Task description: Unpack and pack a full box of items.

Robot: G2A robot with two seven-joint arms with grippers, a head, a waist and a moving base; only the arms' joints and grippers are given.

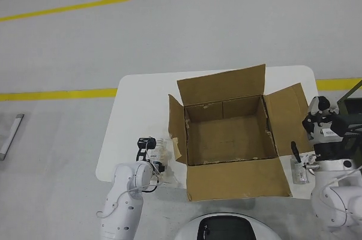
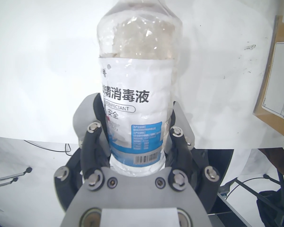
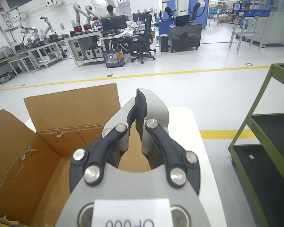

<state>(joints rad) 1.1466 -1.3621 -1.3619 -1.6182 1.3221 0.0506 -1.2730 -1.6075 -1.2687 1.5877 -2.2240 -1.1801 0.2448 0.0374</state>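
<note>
A clear plastic bottle (image 2: 137,55) with a white label lies over the white table, and my left gripper (image 2: 136,109) is closing on its lower half. From above, that gripper (image 1: 149,146) and the bottle (image 1: 161,151) sit just left of the open cardboard box (image 1: 223,111), near the table's front left. The box interior looks empty, with all flaps folded outward. My right gripper (image 3: 139,105) is shut with nothing between its pads and hovers beside the box's right flap (image 1: 289,111). It also shows from above (image 1: 318,107).
A small clear item with a dark piece (image 1: 299,171) lies at the table's front right corner. A green shelf cart (image 3: 269,128) stands just right of the table. Bare table top (image 1: 138,108) lies left of the box. The box's labelled side (image 2: 274,76) is close to the bottle.
</note>
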